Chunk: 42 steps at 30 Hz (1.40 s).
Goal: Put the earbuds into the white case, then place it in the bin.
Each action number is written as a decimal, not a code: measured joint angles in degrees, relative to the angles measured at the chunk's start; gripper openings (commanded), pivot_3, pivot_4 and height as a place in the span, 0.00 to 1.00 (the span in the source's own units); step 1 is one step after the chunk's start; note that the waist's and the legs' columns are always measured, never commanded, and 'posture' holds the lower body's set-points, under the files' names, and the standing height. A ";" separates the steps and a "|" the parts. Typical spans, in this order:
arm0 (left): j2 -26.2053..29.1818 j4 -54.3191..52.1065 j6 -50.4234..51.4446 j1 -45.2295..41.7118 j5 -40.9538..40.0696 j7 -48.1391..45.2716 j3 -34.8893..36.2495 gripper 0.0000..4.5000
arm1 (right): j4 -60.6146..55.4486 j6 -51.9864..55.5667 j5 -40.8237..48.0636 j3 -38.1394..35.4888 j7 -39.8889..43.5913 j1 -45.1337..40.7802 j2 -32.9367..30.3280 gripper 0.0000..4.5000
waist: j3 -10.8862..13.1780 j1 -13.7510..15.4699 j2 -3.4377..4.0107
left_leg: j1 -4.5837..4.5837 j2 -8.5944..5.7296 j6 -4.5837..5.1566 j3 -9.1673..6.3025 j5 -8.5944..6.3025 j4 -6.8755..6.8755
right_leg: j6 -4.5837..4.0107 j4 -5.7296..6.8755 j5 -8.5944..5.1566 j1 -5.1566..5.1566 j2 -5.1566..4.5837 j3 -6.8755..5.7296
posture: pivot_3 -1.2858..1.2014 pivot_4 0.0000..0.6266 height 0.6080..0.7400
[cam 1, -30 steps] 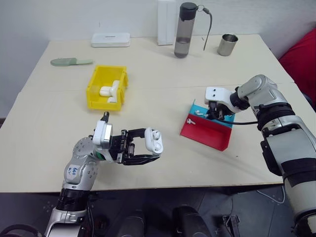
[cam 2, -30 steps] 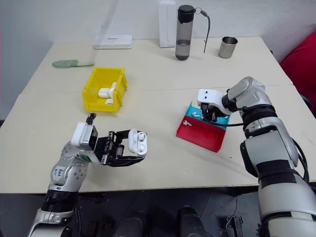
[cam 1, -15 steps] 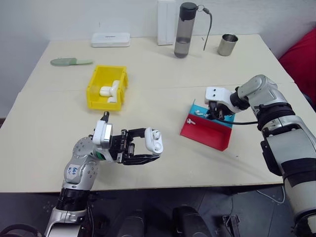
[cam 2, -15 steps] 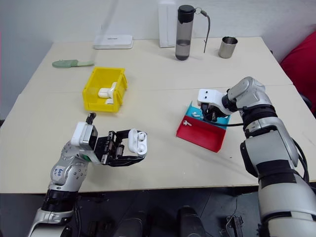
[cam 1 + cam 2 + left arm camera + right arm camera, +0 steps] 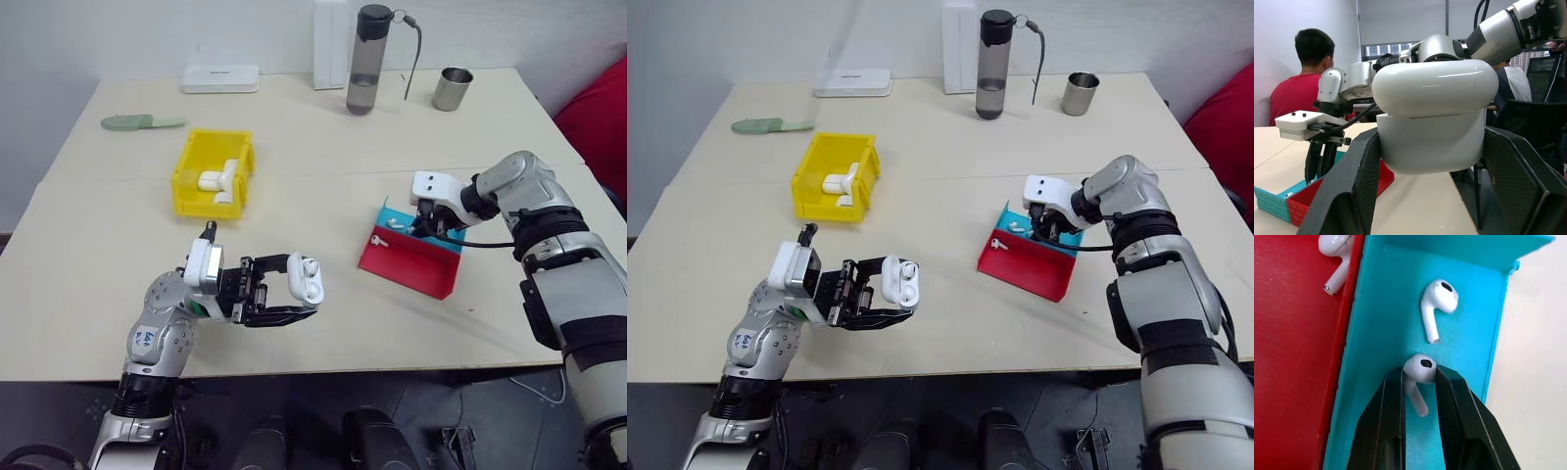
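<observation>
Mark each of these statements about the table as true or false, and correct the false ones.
1. The left gripper holds the white case. True.
2. The right gripper has its fingers either side of an earbud in the blue section of the tray. True.
3. The yellow bin is empty. False: white items lie in it.
4. An earbud in the red section lies at its far edge from the blue. False: that earbud lies against the divider.
5. The steel cup lies tipped over. False: it stands upright.

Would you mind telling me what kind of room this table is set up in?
Probably an office or lab: a person sits turned away, a dark chair stands nearby, and a window blind hangs behind.
</observation>
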 measured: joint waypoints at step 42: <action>-5.82 7.12 2.40 -10.22 -0.52 0.41 -1.31 0.61 | -97.60 54.17 84.97 -28.66 -30.01 49.06 14.72 0.12 | -0.02 0.23 -0.04 | 0.02 -0.09 0.03 -0.13 -0.02 -0.06 | 0.01 0.04 0.01 0.10 -0.03 0.01 | 0.52 0.24 1.00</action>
